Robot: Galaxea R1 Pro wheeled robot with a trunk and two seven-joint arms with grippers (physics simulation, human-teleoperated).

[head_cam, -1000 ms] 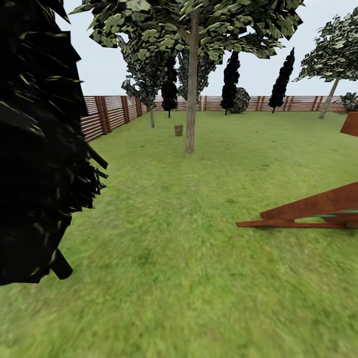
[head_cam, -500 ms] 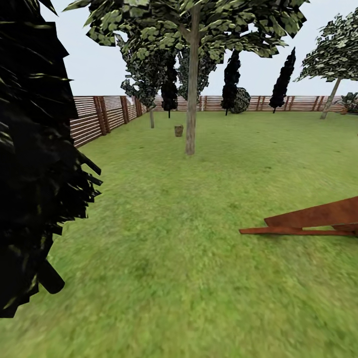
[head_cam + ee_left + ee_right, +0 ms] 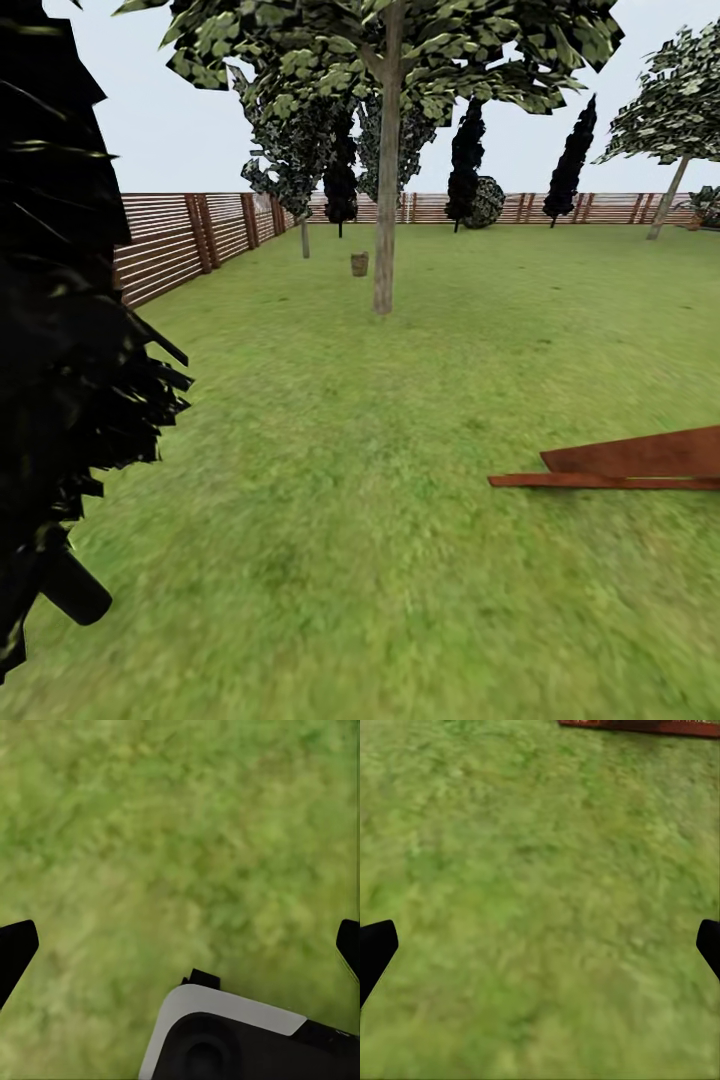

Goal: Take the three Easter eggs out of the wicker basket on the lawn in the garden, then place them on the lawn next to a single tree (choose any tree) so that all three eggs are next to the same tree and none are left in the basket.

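The wicker basket [image 3: 359, 263] is small and far off on the lawn [image 3: 340, 480], just left of a tree with a pale grey-brown trunk [image 3: 385, 230]. The Easter eggs cannot be made out at this distance. In the left wrist view my left gripper [image 3: 180, 945] is open over bare grass, its dark fingertips [image 3: 15, 949] at the picture's edges. My right gripper [image 3: 540, 945] is open too, above grass, holding nothing.
Black spiky foliage [image 3: 60, 330] crowds the near left. Brown beams of the wooden playset [image 3: 620, 465] lie on the grass at the right. A slatted fence [image 3: 190, 235] rings the garden. A leaning tree [image 3: 665, 200] stands far right. Open grass stretches ahead to the basket.
The whole head view has shifted with the robot's own motion: the dark foliage has slid left and the playset beams down and right. Nothing on the lawn has moved.
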